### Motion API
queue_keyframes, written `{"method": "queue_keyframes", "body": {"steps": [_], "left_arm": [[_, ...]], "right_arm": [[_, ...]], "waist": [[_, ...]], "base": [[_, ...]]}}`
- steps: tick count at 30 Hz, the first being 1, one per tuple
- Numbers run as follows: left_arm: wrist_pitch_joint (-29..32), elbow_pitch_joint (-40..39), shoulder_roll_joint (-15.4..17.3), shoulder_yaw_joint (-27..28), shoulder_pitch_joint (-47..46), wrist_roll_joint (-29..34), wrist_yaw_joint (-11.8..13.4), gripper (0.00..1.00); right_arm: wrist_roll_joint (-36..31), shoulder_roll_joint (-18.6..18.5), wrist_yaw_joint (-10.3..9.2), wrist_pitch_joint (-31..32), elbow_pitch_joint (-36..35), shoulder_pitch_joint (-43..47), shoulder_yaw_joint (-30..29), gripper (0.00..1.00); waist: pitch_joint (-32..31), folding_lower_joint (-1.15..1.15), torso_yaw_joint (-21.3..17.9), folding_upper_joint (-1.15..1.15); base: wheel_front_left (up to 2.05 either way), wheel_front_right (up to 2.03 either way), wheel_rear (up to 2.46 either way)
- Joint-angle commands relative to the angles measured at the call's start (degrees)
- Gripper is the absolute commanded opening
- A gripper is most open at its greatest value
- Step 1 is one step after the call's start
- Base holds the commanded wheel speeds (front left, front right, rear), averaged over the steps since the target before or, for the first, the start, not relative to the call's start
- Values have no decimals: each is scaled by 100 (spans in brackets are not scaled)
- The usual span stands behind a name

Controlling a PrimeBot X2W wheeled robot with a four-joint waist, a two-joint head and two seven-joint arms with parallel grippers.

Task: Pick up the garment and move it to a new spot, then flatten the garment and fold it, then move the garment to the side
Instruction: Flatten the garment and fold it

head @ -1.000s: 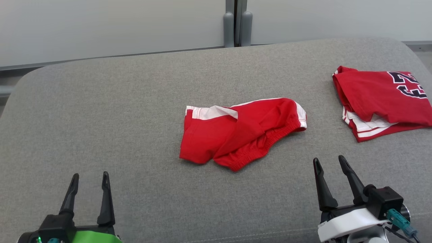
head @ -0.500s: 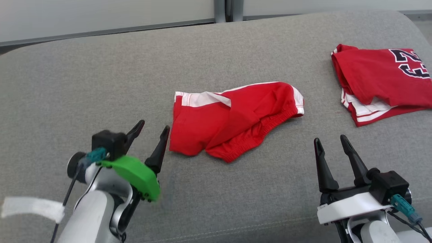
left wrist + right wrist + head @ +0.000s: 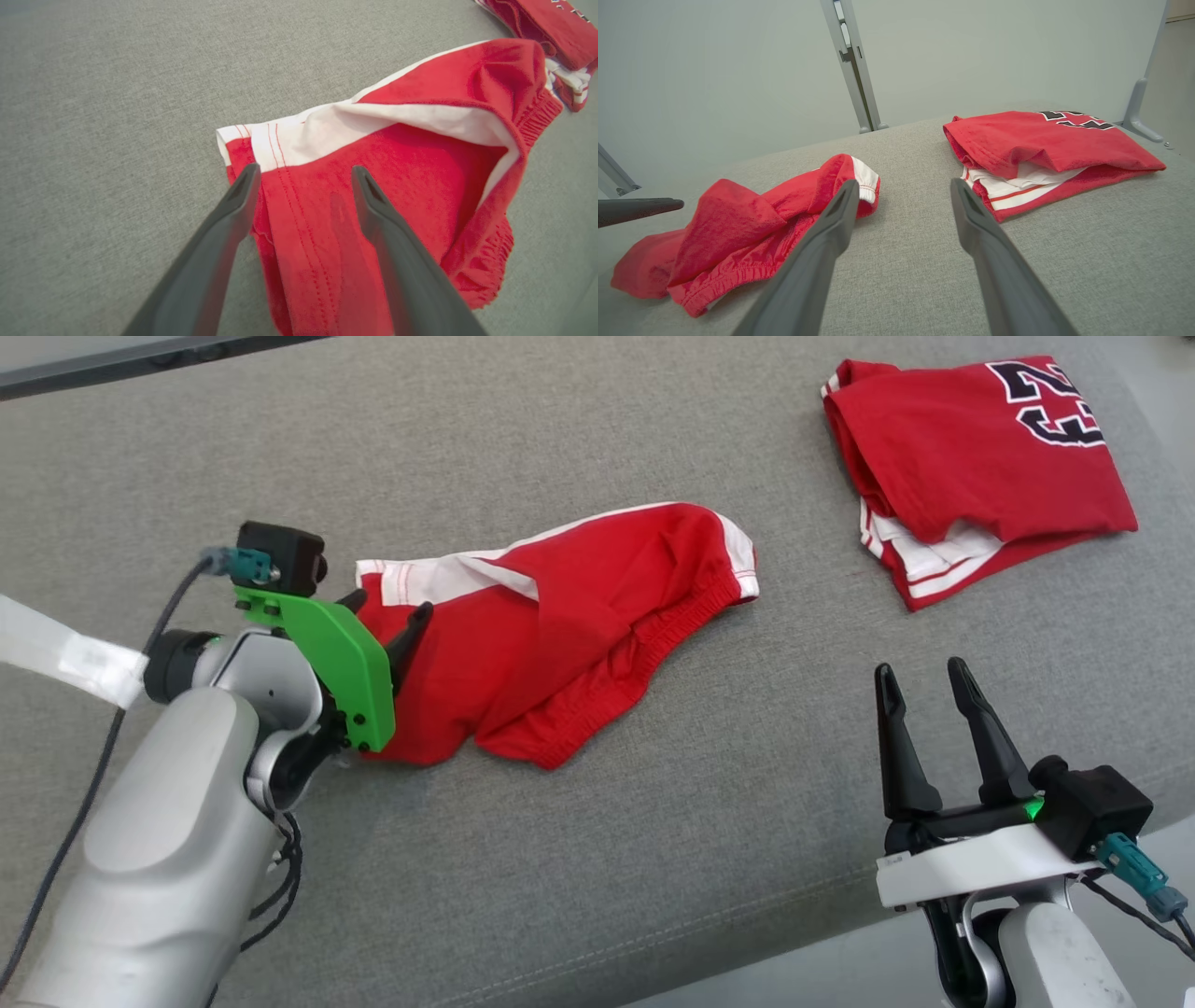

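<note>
Left tool (image 3: 304, 170), wide, straddles the crumpled red-and-white cloth shorts (image 3: 579, 607) at their nine-o'clock hem, ready to pinch; right tool (image 3: 920, 667) hangs wide, unused.

Red shorts (image 3: 560, 635) with white stripes

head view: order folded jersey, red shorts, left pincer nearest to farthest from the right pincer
1. folded jersey, just ahead of the right pincer
2. red shorts, centre, to its left
3. left pincer, over the shorts' far left end

Likely lab, padded grey table (image 3: 597, 859), plain partitions (image 3: 738, 70)
</note>
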Motion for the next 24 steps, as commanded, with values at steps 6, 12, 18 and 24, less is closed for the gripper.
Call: {"method": "queue_keyframes", "body": {"steps": [6,12,18,24], "left_arm": [[178,761,189,-207,-713,-423,-16,100],[111,1386,175,-344,-1050,-643,-11,100],[-61,1657,64,-592,-1234,-775,-5,100],[-220,1721,53,-792,-1327,-865,-5,15]], "right_arm": [[146,-2,-5,-24,-21,-215,39,100],[164,-1,-5,-24,-32,-252,2,100],[121,-3,-5,-24,-29,-244,-51,100],[81,-2,-5,-24,-10,-178,-86,100]], "waist": [[539,-1,-500,0],[616,-1,-542,0],[602,-1,-496,0],[532,-1,-413,0]], "base": [[0,0,0],[0,0,0],[0,0,0],[0,0,0]]}}
